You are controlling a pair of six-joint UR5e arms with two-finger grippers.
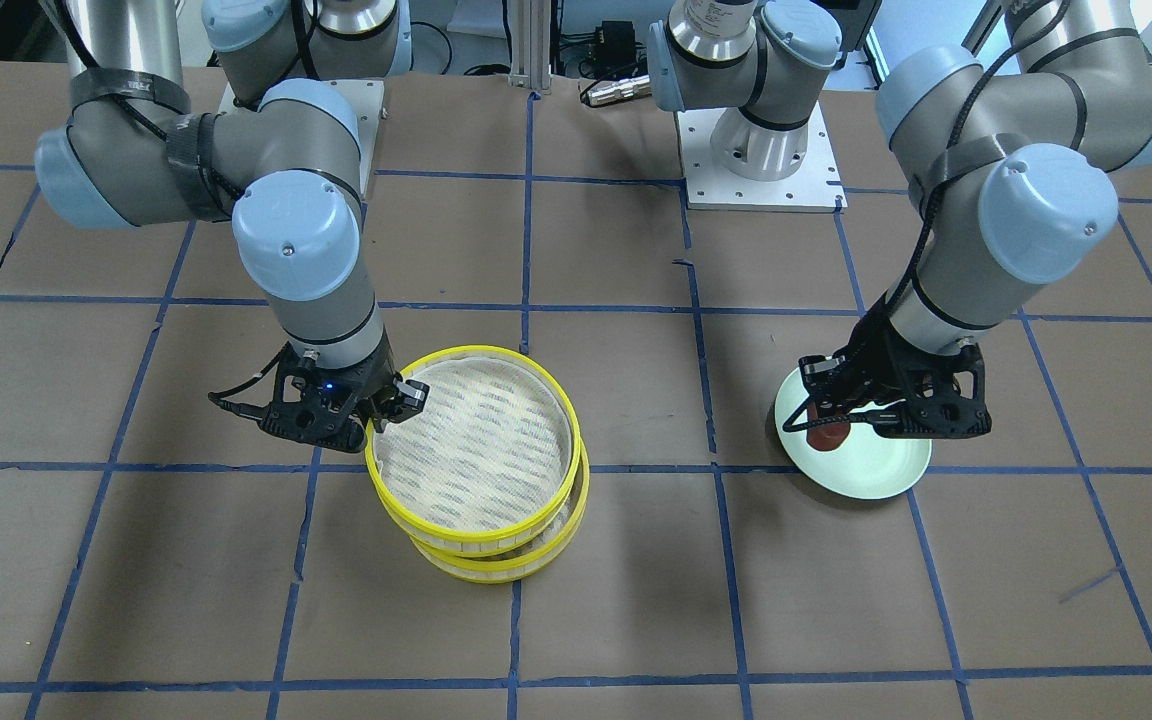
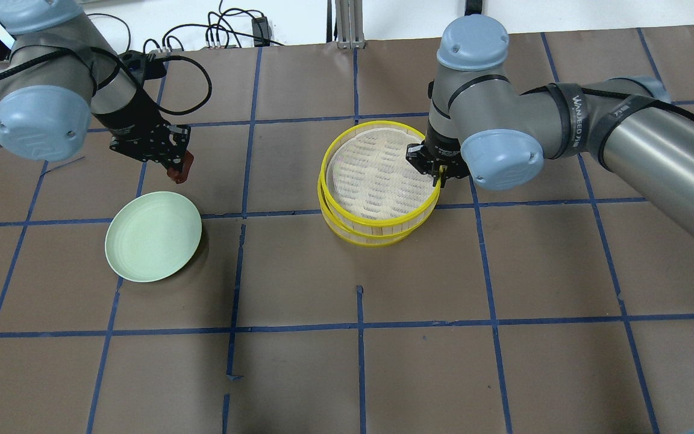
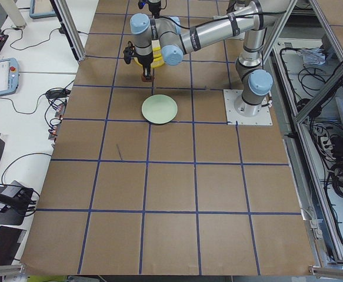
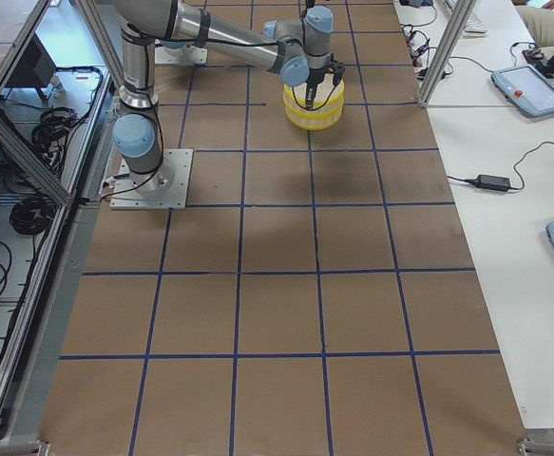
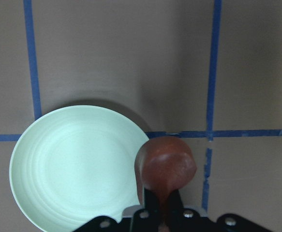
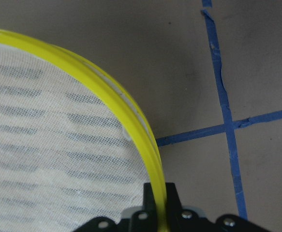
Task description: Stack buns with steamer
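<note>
Our left gripper [image 2: 178, 164] clamps the brown bun [image 5: 167, 166] toward the counter's left edge; our right gripper [image 2: 439, 176] pinches the top tray's rim [image 6: 150, 150].

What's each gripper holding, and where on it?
Left gripper: reddish-brown bun, pinched by its upper part. Right gripper: top steamer tray, pinched on its yellow rim.

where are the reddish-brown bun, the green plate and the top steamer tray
reddish-brown bun [image 5: 167, 162], left wrist view, middle of its rounded front
green plate [image 2: 153, 236], overhead view, bare centre of the dish
top steamer tray [image 2: 377, 175], overhead view, bare mesh floor inside the yellow rim
</note>
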